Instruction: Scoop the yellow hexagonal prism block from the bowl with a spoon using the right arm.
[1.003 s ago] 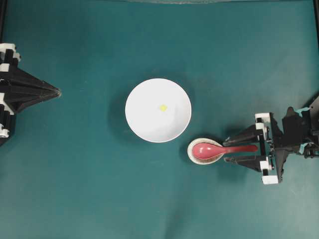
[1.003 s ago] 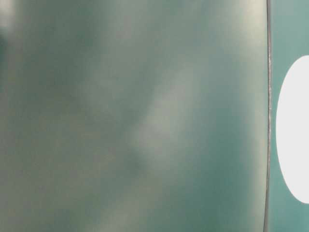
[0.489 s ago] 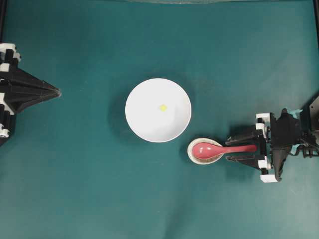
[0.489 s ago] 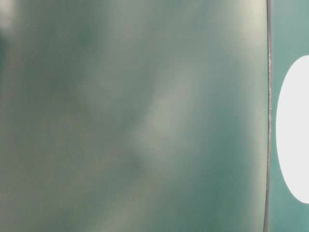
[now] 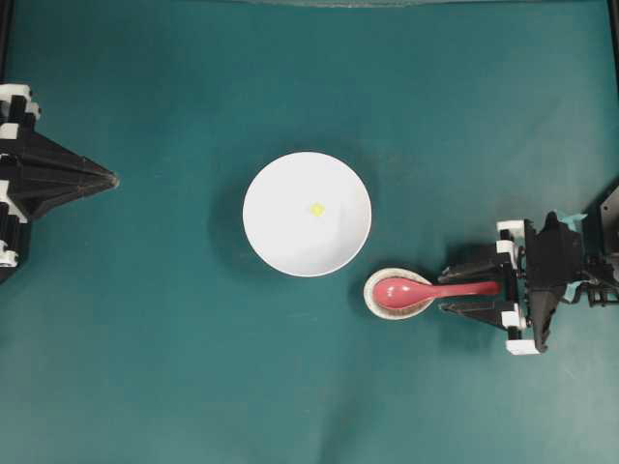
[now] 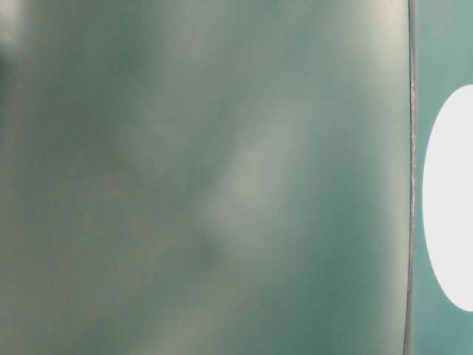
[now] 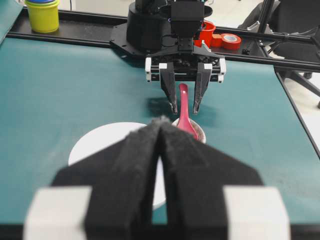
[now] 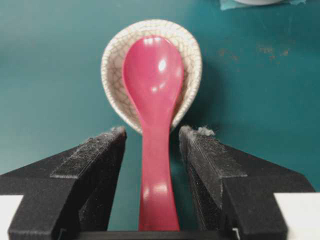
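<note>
The white bowl sits mid-table with the tiny yellow hexagonal prism block inside it. Just right of the bowl, the pink-red spoon lies with its scoop in a small speckled spoon rest and its handle pointing right. My right gripper is open, a finger on each side of the handle with gaps showing. In the right wrist view the spoon runs between the fingers of the right gripper. My left gripper is shut and empty at the far left, its tips pressed together.
From the left wrist view, a yellow cup stack and red tape rolls sit beyond the black rail at the far table edge. The table-level view is a green blur with a white oval at its right edge.
The right gripper has settled slightly lower around the spoon handle, and its wrist has tilted. The spoon, bowl, block and left arm have not moved.
</note>
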`<state>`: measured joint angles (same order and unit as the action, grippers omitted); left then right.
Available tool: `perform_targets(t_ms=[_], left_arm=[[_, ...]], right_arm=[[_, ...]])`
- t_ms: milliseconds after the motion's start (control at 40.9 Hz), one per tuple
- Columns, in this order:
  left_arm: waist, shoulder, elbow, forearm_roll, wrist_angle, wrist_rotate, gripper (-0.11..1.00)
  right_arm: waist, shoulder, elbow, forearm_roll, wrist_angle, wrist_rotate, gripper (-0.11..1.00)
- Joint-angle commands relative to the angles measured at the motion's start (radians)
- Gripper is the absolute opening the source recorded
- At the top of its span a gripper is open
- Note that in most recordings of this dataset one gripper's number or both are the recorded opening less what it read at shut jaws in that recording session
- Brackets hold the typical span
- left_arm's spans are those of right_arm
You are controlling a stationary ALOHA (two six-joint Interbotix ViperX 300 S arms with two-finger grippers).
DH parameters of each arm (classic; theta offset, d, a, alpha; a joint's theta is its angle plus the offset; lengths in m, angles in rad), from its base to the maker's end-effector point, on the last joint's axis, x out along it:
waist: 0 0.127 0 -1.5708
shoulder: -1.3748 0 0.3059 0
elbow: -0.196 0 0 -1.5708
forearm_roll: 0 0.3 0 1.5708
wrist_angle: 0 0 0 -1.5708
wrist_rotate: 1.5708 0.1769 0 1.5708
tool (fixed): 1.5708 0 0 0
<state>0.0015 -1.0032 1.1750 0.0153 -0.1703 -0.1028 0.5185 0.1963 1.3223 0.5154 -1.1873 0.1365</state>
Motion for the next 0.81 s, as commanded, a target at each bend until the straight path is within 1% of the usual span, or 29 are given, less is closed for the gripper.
perform_targets(t_ms=[0,318,489,661,783], left_arm=[[0.002,0.008,-0.026,0.002,-0.009,-0.002,-0.01],[0.002,0.008,-0.025,0.002,-0.009,-0.002,-0.01],[0.002,0.008,-0.026,0.002,-0.009,-0.002,-0.01],[0.002,0.008,-0.026,0.002,-0.009,-0.002,-0.01],[0.002,0.008,-0.026,0.002,-0.009,-0.002,-0.01]], right_arm=[[0.003,-0.008,-0.005,-0.003,-0.005,-0.005,0.52],[0.005,-0.015,0.012,-0.005,-0.012,-0.028,0.52],[0.005,-0.02,0.02,-0.003,-0.021,-0.035,0.48],[0.005,-0.028,0.014,-0.005,-0.025,-0.078,0.44],[0.005,-0.031,0.012,-0.003,-0.025,-0.089,0.4]])
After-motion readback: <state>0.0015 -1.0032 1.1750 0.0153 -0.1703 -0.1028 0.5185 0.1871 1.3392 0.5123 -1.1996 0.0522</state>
